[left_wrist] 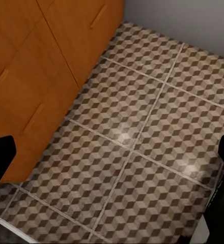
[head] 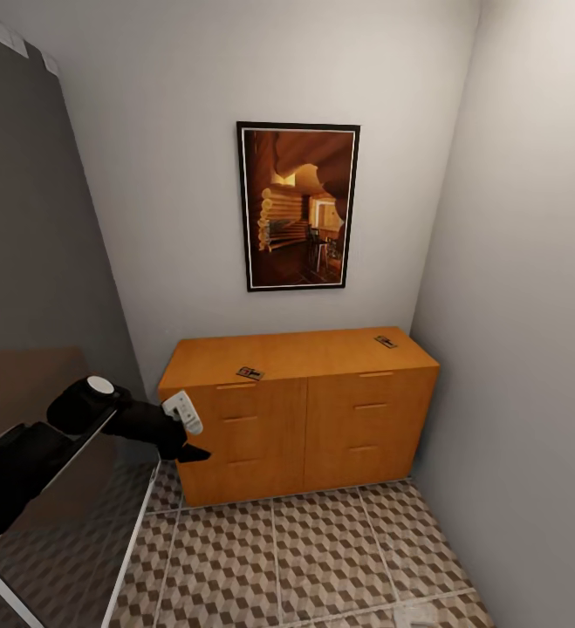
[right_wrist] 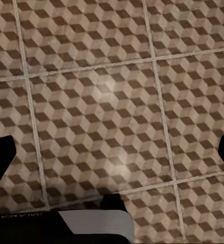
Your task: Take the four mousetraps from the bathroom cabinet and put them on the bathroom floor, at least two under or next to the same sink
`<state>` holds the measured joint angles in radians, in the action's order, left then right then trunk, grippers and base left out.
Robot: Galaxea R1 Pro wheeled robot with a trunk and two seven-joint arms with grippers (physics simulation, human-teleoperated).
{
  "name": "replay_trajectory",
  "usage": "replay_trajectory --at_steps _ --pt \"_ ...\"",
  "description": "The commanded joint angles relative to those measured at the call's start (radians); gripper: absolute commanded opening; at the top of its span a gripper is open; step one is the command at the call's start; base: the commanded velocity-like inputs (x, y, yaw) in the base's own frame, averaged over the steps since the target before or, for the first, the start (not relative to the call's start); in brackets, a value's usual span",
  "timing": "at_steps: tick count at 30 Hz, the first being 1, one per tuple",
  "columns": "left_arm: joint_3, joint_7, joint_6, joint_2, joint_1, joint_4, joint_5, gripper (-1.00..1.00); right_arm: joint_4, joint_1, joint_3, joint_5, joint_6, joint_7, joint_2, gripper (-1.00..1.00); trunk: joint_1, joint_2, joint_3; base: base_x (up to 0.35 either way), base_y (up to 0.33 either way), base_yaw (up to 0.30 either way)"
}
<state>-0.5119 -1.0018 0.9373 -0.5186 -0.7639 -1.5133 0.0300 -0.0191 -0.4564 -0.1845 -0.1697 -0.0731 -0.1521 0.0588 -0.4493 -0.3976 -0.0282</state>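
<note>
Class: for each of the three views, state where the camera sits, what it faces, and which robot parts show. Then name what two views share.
Head: high on the robot, facing the cabinet, two mousetraps on top, picture; left arm shows.
Left wrist: on that arm, facing down at the cabinet front and floor; fingertips show.
Right wrist: facing down at the floor; fingertips show.
Shared: both wrist views show patterned floor.

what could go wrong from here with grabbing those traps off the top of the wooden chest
Two small flat tan mousetraps lie on the orange-brown wooden cabinet: one near its front edge, one at the far right corner by the grey wall. A clumsy approach may nudge the front one off. The corner one leaves little arm room beside that wall. The left gripper sits close to the cabinet front and may bump it when rising.
</note>
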Motion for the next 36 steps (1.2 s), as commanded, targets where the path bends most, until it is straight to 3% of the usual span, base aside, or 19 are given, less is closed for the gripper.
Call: replay_trajectory --at_steps 1,8,13,23,36 --pt "-0.004 -0.006 0.007 0.0 -0.002 -0.002 0.022 1.0 0.001 0.008 -0.009 -0.011 0.01 0.003 0.003 1.0 -0.001 -0.002 -0.002 0.0 0.0 0.0" --pt "-0.01 -0.007 0.007 0.001 -0.002 -0.003 0.051 1.0 0.001 0.021 -0.009 -0.032 0.032 0.011 0.004 1.0 -0.001 -0.002 -0.002 0.022 0.0 0.0" --pt "-0.011 -0.007 0.008 0.002 -0.002 -0.002 0.056 1.0 0.001 0.023 -0.009 -0.067 0.038 0.01 0.006 1.0 -0.001 -0.002 -0.002 0.149 0.0 0.0" --pt "-0.016 -0.007 0.008 0.002 -0.002 0.0 0.056 1.0 0.001 0.024 -0.009 -0.082 0.086 0.014 0.006 1.0 -0.001 -0.002 -0.002 0.213 0.0 0.0" --pt "-0.077 -0.006 0.008 0.005 -0.002 0.006 0.057 1.0 0.001 0.024 -0.009 -0.085 0.099 0.016 0.011 1.0 -0.001 -0.002 -0.002 0.279 0.051 0.0"
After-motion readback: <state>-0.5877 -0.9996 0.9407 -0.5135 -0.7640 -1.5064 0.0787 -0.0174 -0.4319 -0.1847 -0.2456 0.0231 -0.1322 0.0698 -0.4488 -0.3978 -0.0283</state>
